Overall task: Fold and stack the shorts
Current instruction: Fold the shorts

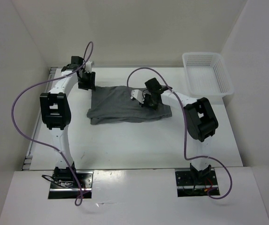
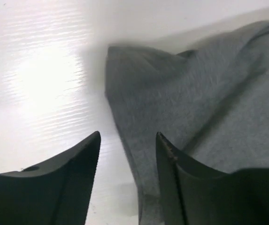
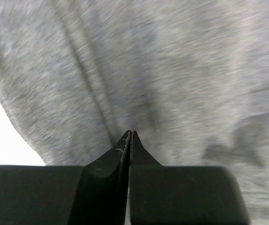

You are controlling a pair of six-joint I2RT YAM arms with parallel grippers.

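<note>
1. the plain mid-grey soft fabric shorts [image 1: 120, 108] are laid on the white table [image 1: 139, 140], towards its far middle, as a flattish rough rectangle.
2. judged as partly folded: layers seem doubled at the near edge, but the outline is uneven and creased.
3. left end effector [image 2: 127, 136]: jaws apart, set over the far-left corner of the cloth, nothing gripped.
4. right end effector [image 3: 130, 133]: jaws closed tight, tips down at the fabric on the right part; whether a pinch of cloth is caught cannot be told.
5. left to do, as judged: fold to be tidied or finished, then stacking; no stack is seen.
6. white mesh plastic basket [image 1: 204, 55] is at the far right, well apart from the shorts.
</note>
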